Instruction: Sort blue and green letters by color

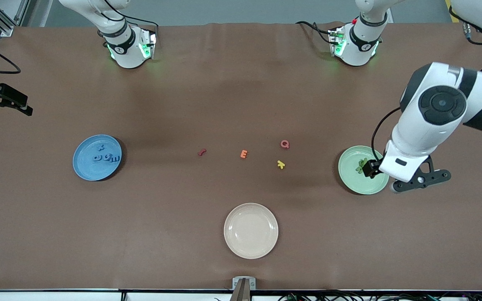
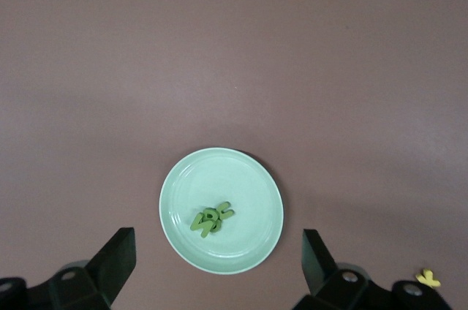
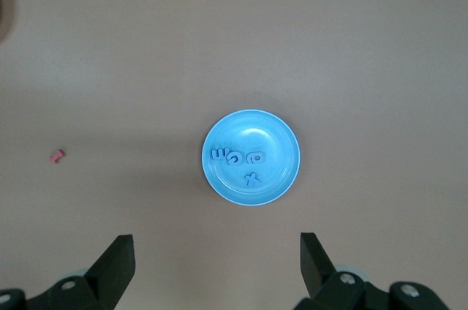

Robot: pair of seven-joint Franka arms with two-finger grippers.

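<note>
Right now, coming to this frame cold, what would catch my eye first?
Three plates on the brown table: a blue plate at the right arm's end holding the blue letters, a green plate at the left arm's end holding the green letters, and a bare cream plate nearest the front camera. The left gripper hangs open over the green plate. Red, orange, pink and yellow letters lie loose between the plates.

Brown table [image 1: 207, 96], evenly lit; perhaps grey floor above.
</note>
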